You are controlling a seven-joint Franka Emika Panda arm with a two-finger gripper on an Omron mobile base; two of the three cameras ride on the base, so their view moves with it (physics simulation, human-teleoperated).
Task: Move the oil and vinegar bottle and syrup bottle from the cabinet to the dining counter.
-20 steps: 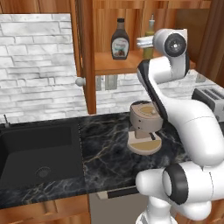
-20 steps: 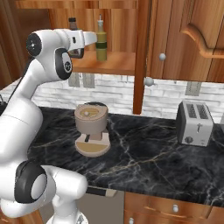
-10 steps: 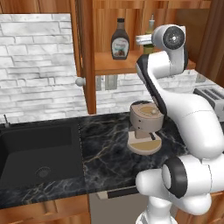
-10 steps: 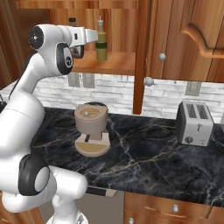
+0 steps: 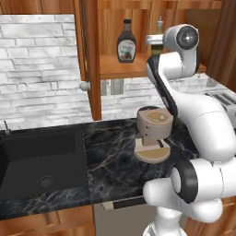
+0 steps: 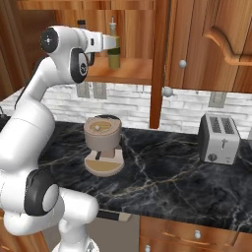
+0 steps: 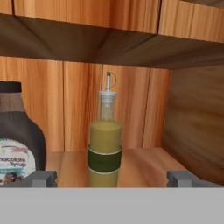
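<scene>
Up on the open shelf of the cabinet (image 7: 144,164), two bottles are standing upright side by side: one oil and vinegar bottle (image 7: 105,148) and one syrup bottle (image 7: 17,148). In the hand view the slim bottle is sitting between the two finger tips, with the squat brown one just beside it at the left edge, the two not touching. The gripper (image 7: 111,178) is pointing straight into the shelf, its jaws standing wide apart with nothing between the pads, one tip showing at each side of the bottle's base and neither touching it.

From the left base view the syrup bottle (image 5: 126,42) is showing in full on the shelf, while the oil and vinegar bottle (image 5: 159,28) is peeking out behind the arm. From the right base view the oil and vinegar bottle (image 6: 114,47) is sitting just ahead of the hand.

Below, one round tan coffee machine (image 6: 102,143) is resting on the black marble counter (image 6: 167,167), one silver toaster (image 6: 219,138) is standing well apart to its right, and one dark sink (image 5: 39,161) is lying to the left.
</scene>
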